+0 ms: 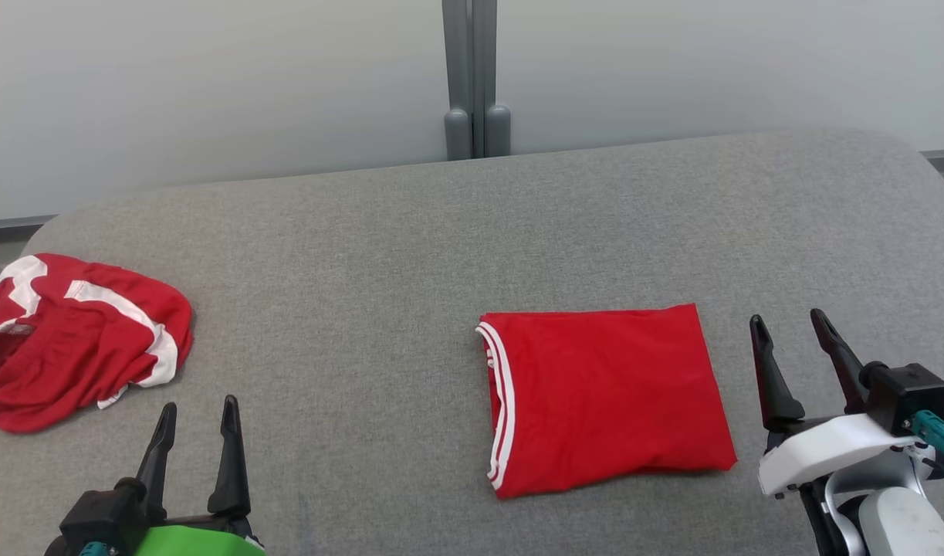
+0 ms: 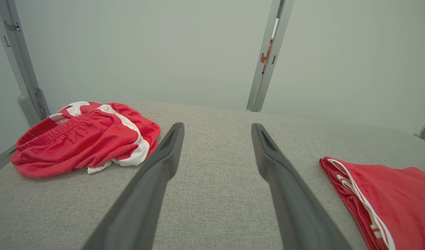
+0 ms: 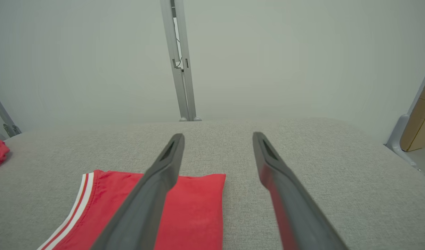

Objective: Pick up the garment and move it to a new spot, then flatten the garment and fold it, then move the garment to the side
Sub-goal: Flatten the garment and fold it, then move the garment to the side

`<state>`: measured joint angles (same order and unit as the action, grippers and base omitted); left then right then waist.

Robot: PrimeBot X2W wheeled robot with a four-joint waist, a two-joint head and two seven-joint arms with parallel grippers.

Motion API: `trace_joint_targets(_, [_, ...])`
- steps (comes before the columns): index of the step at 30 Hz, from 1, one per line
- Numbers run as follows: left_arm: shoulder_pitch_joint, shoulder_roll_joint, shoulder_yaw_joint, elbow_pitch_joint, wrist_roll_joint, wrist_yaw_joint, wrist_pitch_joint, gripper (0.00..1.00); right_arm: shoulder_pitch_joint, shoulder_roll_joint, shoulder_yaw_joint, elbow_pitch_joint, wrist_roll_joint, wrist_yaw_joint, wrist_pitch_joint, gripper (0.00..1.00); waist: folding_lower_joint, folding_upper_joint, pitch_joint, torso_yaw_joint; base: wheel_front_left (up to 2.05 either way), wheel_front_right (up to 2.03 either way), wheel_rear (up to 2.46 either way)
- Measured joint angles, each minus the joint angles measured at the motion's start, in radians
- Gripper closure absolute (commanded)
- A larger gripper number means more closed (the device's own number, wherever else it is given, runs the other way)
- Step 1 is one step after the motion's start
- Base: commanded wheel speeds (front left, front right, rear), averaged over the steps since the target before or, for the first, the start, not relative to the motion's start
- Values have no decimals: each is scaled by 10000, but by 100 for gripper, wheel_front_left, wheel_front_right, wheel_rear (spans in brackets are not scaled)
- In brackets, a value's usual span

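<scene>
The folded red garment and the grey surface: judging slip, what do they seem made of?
The folded red garment: thin, smooth, matte knit, probably synthetic sportswear; it lies flat with soft creases. The grey surface: seemingly coarse woven upholstery cloth, matte; flecked weave shows.

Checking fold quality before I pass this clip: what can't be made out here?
Folded garment: inner layers, head view, covered by its own top layer.
Same garment, left wrist view: cut off by right and bottom edges.
Crumpled garment: left end, head view, cut off by the left edge.
</scene>
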<state>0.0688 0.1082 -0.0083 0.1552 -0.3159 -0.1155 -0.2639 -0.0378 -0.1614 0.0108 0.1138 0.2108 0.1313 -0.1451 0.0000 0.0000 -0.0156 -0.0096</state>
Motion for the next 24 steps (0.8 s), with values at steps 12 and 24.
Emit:
trace_joint_targets(12, [117,-19,36,-19,-8,15,0,0,-286,-4,274,291,150,0,-148,0,0,0,-105,71,0,0,0])
trace_joint_targets(24, [126,-21,82,-27,-31,27,-2,0,-344,-23,211,502,339,0,240,0,0,0,-21,111,0,0,0])
